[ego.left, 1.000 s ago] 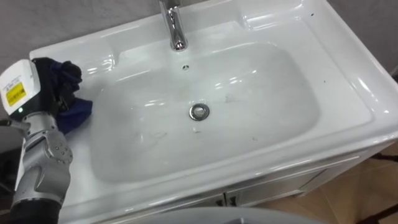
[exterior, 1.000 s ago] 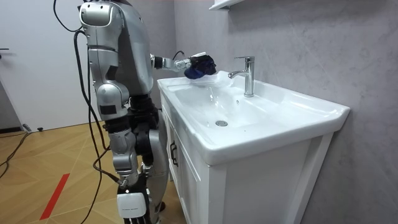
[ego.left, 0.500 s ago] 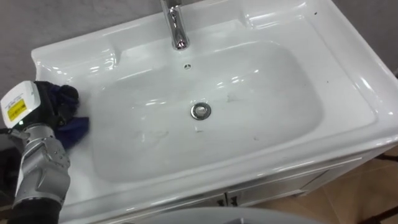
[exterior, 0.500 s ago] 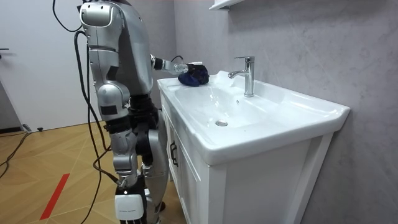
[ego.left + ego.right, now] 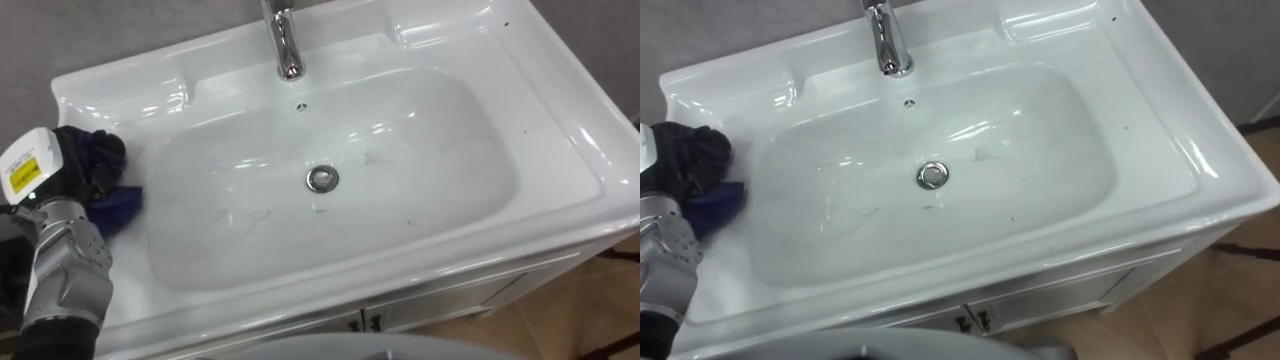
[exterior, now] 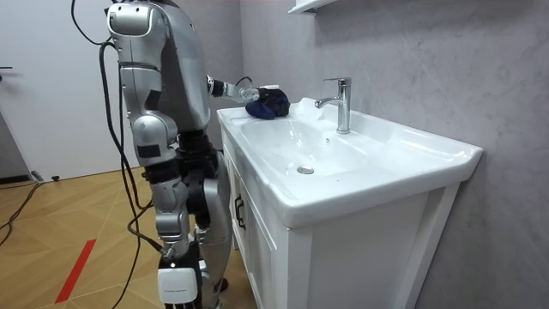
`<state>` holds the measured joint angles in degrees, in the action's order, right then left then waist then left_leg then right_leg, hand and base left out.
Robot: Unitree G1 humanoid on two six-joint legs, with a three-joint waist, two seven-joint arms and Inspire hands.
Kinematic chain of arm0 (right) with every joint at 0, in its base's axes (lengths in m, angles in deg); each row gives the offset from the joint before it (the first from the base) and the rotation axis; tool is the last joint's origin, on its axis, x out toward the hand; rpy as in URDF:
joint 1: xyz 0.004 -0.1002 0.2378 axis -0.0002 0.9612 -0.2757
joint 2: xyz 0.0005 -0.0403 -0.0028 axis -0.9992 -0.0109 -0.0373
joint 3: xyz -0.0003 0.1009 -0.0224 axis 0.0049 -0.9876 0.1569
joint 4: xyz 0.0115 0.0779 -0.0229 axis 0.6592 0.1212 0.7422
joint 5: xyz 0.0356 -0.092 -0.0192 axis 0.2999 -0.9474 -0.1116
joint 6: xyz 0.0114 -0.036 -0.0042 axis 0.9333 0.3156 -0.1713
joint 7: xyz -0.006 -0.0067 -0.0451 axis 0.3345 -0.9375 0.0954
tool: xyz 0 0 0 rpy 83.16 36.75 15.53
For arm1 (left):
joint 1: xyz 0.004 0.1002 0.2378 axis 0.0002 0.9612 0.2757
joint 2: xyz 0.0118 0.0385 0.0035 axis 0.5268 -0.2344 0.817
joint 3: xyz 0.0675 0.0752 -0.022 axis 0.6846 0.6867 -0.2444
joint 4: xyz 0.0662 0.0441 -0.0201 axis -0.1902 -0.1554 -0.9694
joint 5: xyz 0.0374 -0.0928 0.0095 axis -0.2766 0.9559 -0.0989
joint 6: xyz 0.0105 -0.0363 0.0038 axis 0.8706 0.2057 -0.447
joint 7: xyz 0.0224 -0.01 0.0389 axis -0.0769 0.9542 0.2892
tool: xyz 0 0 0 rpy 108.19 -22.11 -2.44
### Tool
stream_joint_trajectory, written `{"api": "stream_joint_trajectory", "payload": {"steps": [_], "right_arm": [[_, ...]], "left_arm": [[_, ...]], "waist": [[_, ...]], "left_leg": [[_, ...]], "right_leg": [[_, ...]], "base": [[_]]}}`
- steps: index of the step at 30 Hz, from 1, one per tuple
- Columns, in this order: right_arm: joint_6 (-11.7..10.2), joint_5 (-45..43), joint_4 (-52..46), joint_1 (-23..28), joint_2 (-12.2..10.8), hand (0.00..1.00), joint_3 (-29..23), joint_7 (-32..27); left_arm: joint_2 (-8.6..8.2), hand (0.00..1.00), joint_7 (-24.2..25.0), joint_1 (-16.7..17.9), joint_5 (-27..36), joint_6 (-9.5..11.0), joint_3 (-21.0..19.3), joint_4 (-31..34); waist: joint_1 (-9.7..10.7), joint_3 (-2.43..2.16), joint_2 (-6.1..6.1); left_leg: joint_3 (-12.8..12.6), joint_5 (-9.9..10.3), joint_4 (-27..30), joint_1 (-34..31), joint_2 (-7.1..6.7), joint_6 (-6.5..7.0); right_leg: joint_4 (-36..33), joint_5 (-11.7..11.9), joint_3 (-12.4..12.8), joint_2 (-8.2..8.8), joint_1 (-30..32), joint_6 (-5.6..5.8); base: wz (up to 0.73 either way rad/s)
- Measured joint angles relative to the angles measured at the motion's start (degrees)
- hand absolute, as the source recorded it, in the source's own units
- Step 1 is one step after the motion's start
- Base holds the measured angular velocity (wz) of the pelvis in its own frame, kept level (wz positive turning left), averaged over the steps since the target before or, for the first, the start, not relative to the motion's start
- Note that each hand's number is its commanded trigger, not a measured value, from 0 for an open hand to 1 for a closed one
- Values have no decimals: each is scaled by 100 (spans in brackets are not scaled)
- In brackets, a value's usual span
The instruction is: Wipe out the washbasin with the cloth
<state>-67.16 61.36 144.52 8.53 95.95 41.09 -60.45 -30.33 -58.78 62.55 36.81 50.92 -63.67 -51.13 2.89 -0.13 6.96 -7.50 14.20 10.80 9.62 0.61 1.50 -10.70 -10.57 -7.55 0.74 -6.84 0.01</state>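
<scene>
The white basin (image 5: 560,110) lies below me, with a chrome faucet (image 5: 284,45) at its back and a round drain (image 5: 321,179) in the middle of the bowl. A dark blue cloth (image 5: 112,205) rests bunched on the basin's left rim. My left hand (image 5: 70,170) sits on top of it with fingers curled into the cloth. In the room view I stand at the vanity's front with the left arm stretched out, and the cloth (image 6: 268,105) is on the rim's far corner. A few faint smudges mark the bowl near the drain.
A white vanity cabinet (image 6: 360,257) carries the basin against a grey wall. A soap recess (image 5: 440,25) sits at the back right of the rim. Wooden floor (image 6: 69,232) spreads behind me.
My left hand has come down and back with the cloth, from above the bowl's left edge onto the left rim. It has stayed put for the last half second.
</scene>
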Motion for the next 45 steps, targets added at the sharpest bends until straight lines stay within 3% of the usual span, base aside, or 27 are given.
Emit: {"api": "stream_joint_trajectory", "payload": {"steps": [8, 12, 16, 25, 29, 34, 39, 45], "right_arm": [[-118, 81, 18, -10, 0, 0, -1, 6], [-145, 89, 11, -30, 0, 0, 60, 4], [-148, 90, 4, -62, -2, 0, 119, 3], [-211, 67, -4, -51, -1, 0, 116, -6], [-260, 47, 16, -38, -1, 0, 116, -1], [-247, -65, 34, -18, -1, 0, 115, 6], [-191, -82, -4, 53, -2, 0, 116, 14], [-145, -83, -5, 52, -2, 0, 115, 14]], "left_arm": [[7, 0, -67, -1, -3, 18, -108, 600], [12, 0, -319, -46, -1, 67, -132, 842], [12, 0, -330, -171, -7, 65, -136, 923], [18, 0, -332, -215, -250, 48, -179, 1754], [130, 0, -332, -237, -394, 66, -177, 2111], [170, 0, -201, -267, -390, 56, -177, 2069], [169, 0, 163, -266, -394, -8, -172, 1482], [169, 0, 552, -266, -400, -250, -172, 1145]], "waist": [[-15, 52, -89], [-31, 58, -58], [-36, 63, -23], [-68, 52, -1], [-26, 57, 4], [-28, 81, -5], [-21, 89, -24], [-34, 71, -95]], "left_leg": [[1, 0, -2, -7, 3, 0], [-15, 0, -10, -14, 31, 0], [-22, 0, -21, -37, 2, 0], [-22, 0, -28, -46, 45, 0], [-24, 0, -29, -39, 48, 0], [-45, 0, -35, -33, 50, 0], [-42, 0, -36, -17, 19, -1], [-39, 0, -37, -16, 14, -1]], "right_leg": [[7, 0, 38, 0, 14, 0], [7, 1, 42, 3, 27, 2], [11, 1, 57, -5, 50, 2], [13, 2, 152, -25, 84, 0], [4, 2, 155, -27, 87, 0], [2, 2, 179, -37, 88, -2], [0, 2, 178, -42, 75, -3], [6, 2, 159, -38, 68, -2]], "base": [[0], [-3], [0], [-2], [0], [0], [0], [0]]}}
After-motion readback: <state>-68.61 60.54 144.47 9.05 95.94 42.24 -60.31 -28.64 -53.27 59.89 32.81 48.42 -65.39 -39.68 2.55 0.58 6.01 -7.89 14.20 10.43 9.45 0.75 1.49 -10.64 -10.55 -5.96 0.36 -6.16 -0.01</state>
